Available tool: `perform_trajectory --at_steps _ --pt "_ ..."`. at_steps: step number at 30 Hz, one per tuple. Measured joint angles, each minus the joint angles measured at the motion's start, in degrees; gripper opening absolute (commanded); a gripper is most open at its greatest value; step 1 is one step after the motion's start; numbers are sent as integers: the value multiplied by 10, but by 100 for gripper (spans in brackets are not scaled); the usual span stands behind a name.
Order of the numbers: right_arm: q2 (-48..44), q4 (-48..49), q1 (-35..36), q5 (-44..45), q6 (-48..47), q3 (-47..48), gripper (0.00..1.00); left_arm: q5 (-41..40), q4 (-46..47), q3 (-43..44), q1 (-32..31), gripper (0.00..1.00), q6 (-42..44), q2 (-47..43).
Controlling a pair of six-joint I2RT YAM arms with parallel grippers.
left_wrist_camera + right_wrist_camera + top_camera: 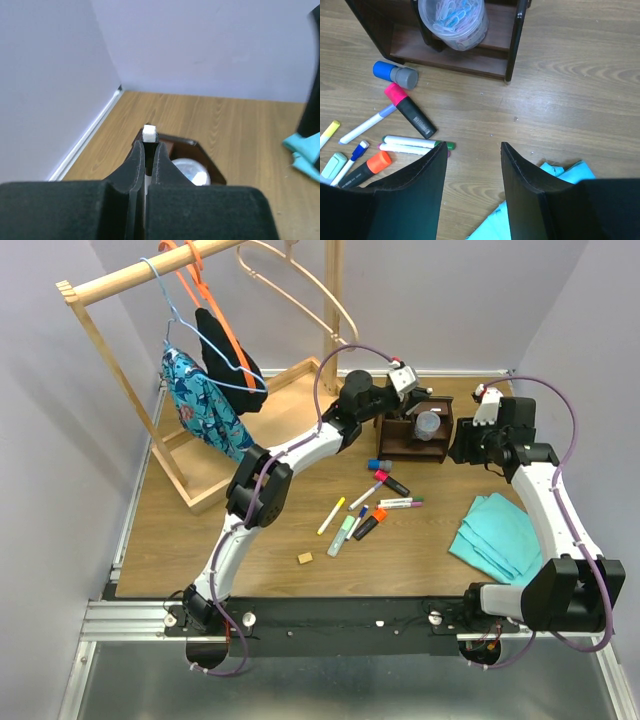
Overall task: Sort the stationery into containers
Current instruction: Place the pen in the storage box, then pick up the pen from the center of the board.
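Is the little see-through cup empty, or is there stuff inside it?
Not empty. Pink and blue paper clips show through the clear side of the cup.

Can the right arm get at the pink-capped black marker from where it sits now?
Probably yes. The right gripper is open and empty, and the pink-capped marker lies flat on bare table just ahead, nothing over it. The white pens by its black end crowd it slightly.

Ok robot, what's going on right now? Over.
Left gripper shut on white pen, above the organizer. Right gripper open, empty, over the table. Other pens lie loose. Path looks clear.
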Motion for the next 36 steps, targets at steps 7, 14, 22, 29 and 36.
perform_trajectory --at_steps 7,14,22,29,36 --pt "0 2 -7 -3 0 -3 54 -40 -31 13 1 32 26 29" --pt "-1 4 -9 -13 0 -16 55 -72 -30 -9 1 46 19 27" --pt "-10 4 -9 -20 0 -16 55 -78 -37 -145 1 66 14 -81" --pt "-36 9 -11 -31 1 -30 56 -84 -52 -256 0 70 16 -254" --pt "-66 11 -13 -37 1 -49 56 -72 -218 -403 -14 66 42 -437"
